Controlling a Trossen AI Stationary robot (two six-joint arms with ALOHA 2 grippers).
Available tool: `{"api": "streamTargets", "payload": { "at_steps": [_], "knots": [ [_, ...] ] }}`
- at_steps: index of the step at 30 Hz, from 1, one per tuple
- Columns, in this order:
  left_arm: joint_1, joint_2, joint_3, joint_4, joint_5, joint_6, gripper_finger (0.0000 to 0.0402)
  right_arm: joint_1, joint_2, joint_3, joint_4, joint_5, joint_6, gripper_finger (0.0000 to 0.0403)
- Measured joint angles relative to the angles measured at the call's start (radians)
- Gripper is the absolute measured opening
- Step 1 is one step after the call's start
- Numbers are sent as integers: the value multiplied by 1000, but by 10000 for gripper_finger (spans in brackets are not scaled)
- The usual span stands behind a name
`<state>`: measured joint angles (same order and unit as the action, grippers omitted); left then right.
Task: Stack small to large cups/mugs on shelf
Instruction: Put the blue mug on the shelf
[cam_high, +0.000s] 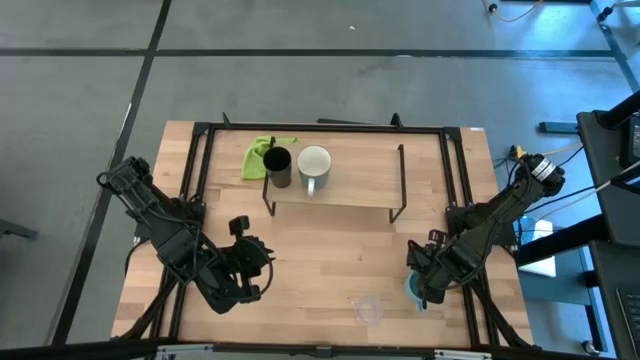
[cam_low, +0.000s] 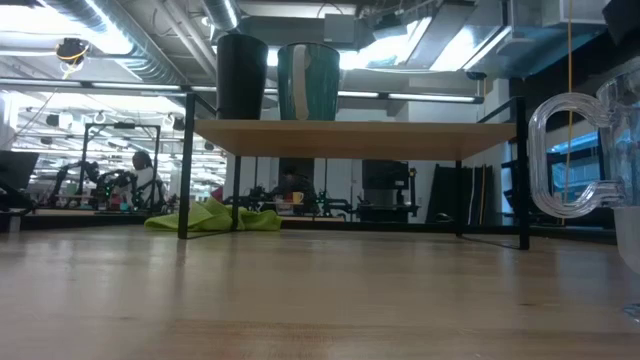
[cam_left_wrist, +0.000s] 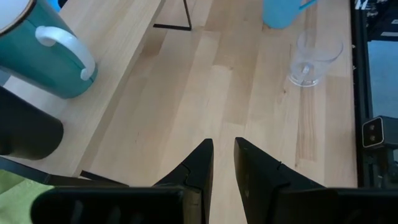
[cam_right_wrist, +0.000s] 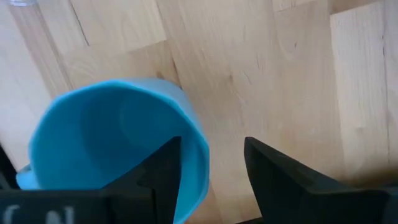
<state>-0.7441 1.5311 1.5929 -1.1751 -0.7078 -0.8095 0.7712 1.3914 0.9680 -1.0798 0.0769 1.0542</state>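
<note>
On the shelf: a black cup (cam_high: 279, 167) and a white handled mug (cam_high: 314, 168) stand upright side by side toward the left end of the shelf (cam_high: 350, 195); the level view shows them as two tall shapes on the board, black cup (cam_low: 241, 76) left of the mug (cam_low: 308, 81), whose outside looks teal there.
Shelf position: it stands at the far middle of the table (cam_high: 330, 260), on thin black legs.
Green cloth: a crumpled green cloth (cam_high: 259, 156) lies on the table just behind the black cup, partly under the shelf's left end.
Light blue mug: the light blue handled mug (cam_right_wrist: 118, 146) sits on the table near the front right; from above only a sliver of it (cam_high: 413, 290) shows beside the arm.
Right gripper: the right gripper (cam_right_wrist: 208, 165) is low over that mug, jaws part open, one finger inside the rim and one outside it; contact with the wall is hard to judge, possibly just touching.
Clear cup: the clear transparent cup (cam_high: 369, 309) stands on the table near the front edge, left of the blue mug and apart from it; its handle (cam_low: 570, 155) looms close in the level view.
Left gripper: the left gripper (cam_left_wrist: 224, 163) hovers over bare table at the front left, fingers nearly together with a narrow gap, nothing between them.
</note>
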Motion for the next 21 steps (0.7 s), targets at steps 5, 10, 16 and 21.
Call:
{"api": "streamTargets", "payload": {
  "at_steps": [5, 10, 16, 21],
  "knots": [
    [0, 0, 0, 0, 0, 0, 59, 1, 0, -29, 5, -39, 5, 176],
    [0, 0, 0, 0, -2, 0, 59, 5, 0, -40, 18, -53, 15, 176],
    [0, 0, 0, 0, -4, 0, 59, 5, 0, -40, 16, -53, 18, 168],
    [0, 0, 0, 0, -7, 0, 59, 5, 0, -40, 15, -53, 18, 131]
  ]
}}
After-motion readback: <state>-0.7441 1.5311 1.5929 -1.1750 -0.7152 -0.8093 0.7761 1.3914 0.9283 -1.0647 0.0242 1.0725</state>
